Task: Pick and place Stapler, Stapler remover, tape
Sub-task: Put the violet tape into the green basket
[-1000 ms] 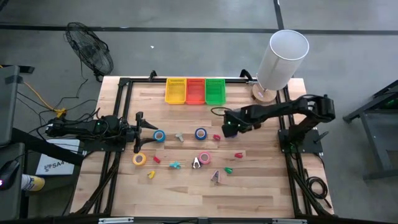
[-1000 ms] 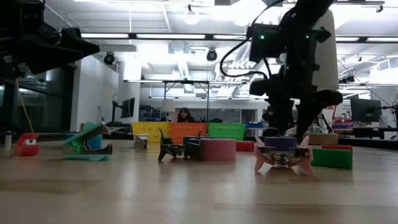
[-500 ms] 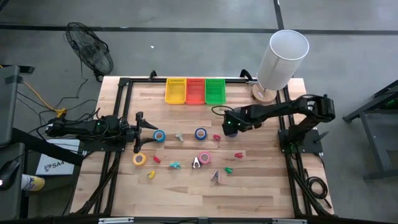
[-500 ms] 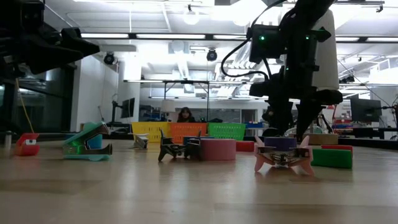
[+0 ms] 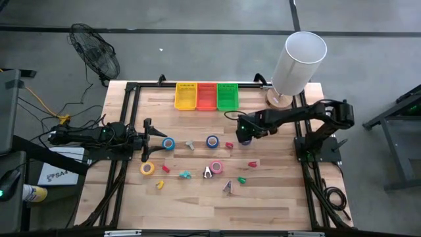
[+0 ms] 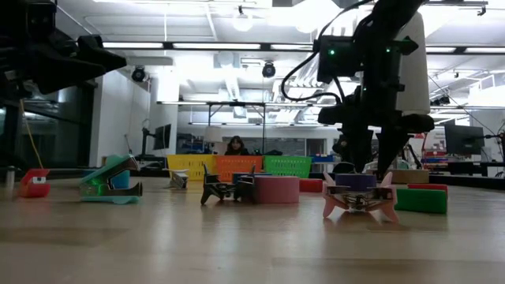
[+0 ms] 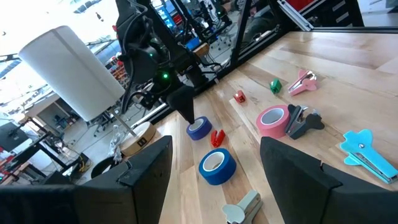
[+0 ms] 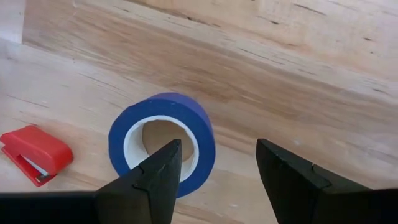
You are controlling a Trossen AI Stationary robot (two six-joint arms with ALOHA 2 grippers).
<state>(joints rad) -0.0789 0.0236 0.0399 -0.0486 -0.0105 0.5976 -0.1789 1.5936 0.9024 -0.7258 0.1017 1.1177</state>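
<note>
The right tool (image 5: 244,137) hangs spread wide over the middle of the tabletop (image 5: 276,191), one finger over a blue tape roll (image 8: 163,142) lying flat beside a small red stapler (image 8: 32,154). Bare wood lies open between that roll and the three baskets (image 5: 206,96) at the far edge. The left tool (image 5: 146,139) waits near the left edge, spread wide, just beside another blue tape roll (image 5: 168,143).

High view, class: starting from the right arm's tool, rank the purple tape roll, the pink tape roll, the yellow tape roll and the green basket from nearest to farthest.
Measured from the right tool:
1. Purple tape roll, directly under the tool.
2. Pink tape roll and green basket, on opposite sides of the tool; too close to call.
3. Yellow tape roll, far across on the left arm's side.
</note>
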